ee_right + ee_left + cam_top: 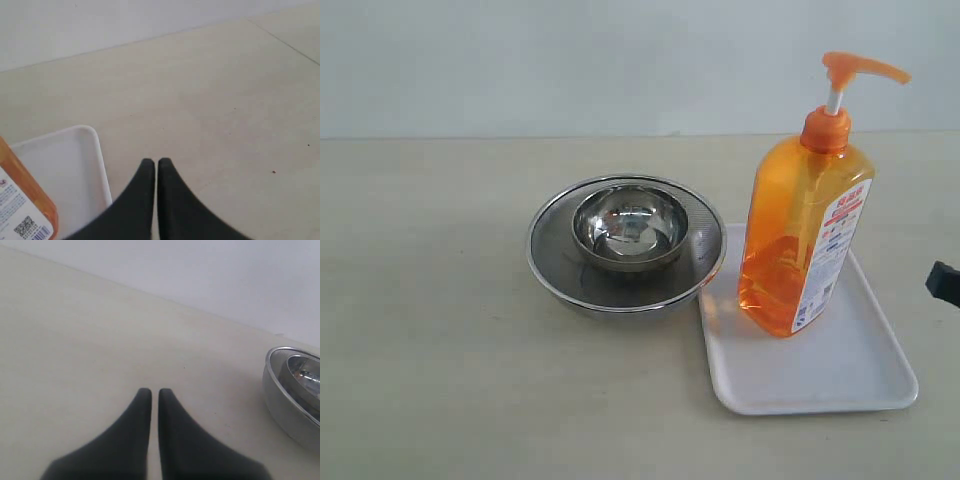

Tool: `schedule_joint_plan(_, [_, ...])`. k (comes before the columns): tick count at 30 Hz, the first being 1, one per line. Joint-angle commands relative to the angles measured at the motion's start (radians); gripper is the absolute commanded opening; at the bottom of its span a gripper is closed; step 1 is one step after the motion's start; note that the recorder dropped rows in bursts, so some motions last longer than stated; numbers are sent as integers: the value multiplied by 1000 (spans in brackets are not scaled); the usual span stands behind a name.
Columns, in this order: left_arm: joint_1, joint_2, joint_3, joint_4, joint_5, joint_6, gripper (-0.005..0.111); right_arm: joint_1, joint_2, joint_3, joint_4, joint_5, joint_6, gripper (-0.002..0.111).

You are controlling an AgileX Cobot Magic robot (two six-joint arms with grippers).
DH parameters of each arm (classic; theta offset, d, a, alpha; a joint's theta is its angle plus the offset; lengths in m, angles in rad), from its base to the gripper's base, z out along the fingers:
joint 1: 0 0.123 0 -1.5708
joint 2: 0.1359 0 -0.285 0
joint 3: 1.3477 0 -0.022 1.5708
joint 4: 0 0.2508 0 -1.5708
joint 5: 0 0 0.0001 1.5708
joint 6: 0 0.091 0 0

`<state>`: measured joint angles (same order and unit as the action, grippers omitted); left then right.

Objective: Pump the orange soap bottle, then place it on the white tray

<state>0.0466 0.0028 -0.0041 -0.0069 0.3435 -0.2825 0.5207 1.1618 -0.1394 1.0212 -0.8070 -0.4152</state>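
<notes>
The orange soap bottle point(805, 235) stands upright on the white tray point(850, 375), its orange pump head pointing right. In the right wrist view a corner of the orange soap bottle point(22, 200) with its barcode label shows beside the white tray point(95, 150). My right gripper point(156, 162) is shut, empty, and hovers over the table just off the tray's rim; only a black tip of it point(943, 282) shows at the exterior view's right edge. My left gripper point(154, 392) is shut on nothing, over bare table apart from the bowls; it is out of the exterior view.
A small steel bowl point(628, 225) sits inside a wider steel bowl point(552, 265) just left of the tray. That wider bowl's rim point(280, 390) shows in the left wrist view. The beige table stretches to a pale wall behind.
</notes>
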Motion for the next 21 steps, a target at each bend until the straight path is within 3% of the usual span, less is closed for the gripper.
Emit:
schedule_joint_plan(1, [2,-3,4,-10,1,6,5,-2,-2,-10,-365,-14,93,0])
schedule_joint_plan(3, [2,-3,4,-10,1,6,5,-2,-2,-34,-574,-38,229,0])
schedule_joint_plan(6, [2,-3,4,-10,1,6,5,-2,-2,-74,-668,-69,245,6])
schedule_joint_plan(9, [2,-3,4,-10,1,6,5,-2,-2,-97,-709,-94,242,26])
schedule_joint_plan(13, [2,-3,4,-10,1,6,5,-2,0,-120,-751,-82,242,62])
schedule_joint_plan(14, [2,-3,4,-10,1,6,5,-2,4,-125,-751,-73,245,66])
schedule_joint_plan(21, [2,-3,4,-10,1,6,5,-2,117,-170,-774,-96,287,67])
